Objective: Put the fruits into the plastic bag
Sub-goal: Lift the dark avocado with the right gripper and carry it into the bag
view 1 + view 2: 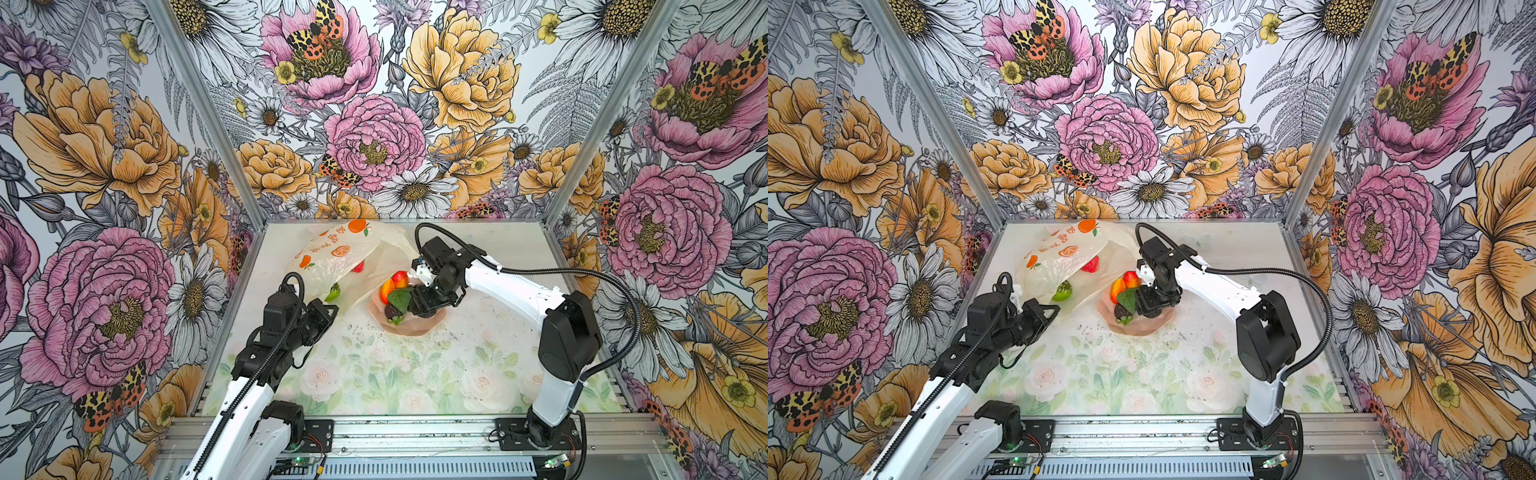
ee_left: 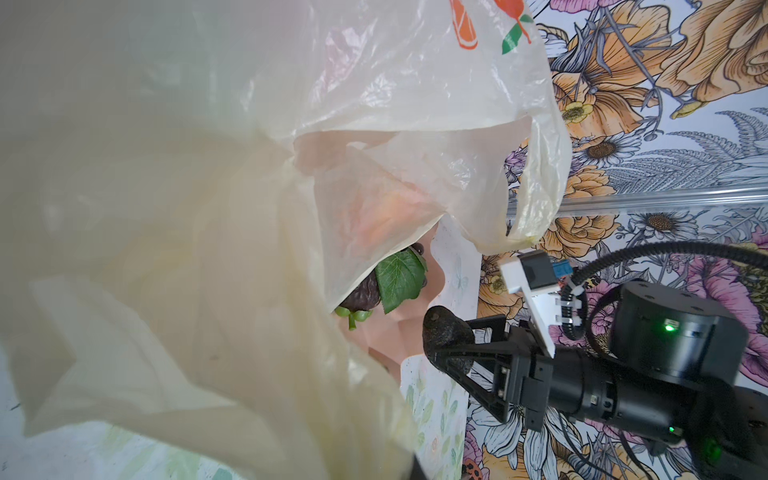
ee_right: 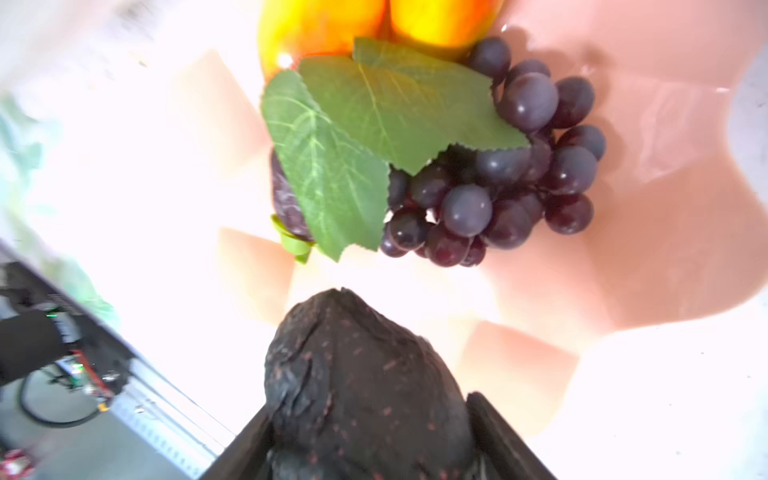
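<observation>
The left claw [image 1: 330, 308] was pinched shut on the near lip of the plastic bag [image 1: 332, 253], holding its mouth agape toward the pink bowl [image 1: 415, 329]; the right claw [image 2: 446, 347] gripped the avocado [image 3: 365, 374] just over that bowl, bound for the bag, I judged; a green fruit [image 1: 332, 293] and a strawberry [image 1: 358, 267] lay inside the bag on the bench [image 1: 415, 374]; the grape bunch [image 3: 519, 178] waited in the bowl.

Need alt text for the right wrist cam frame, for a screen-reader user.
The right pincer grips a dark avocado between its black fingers, close to the lens. Beyond it, a pink bowl holds a purple grape bunch with a green leaf and orange-yellow fruit, partly cut off by the frame edge; the surroundings are washed out.
</observation>
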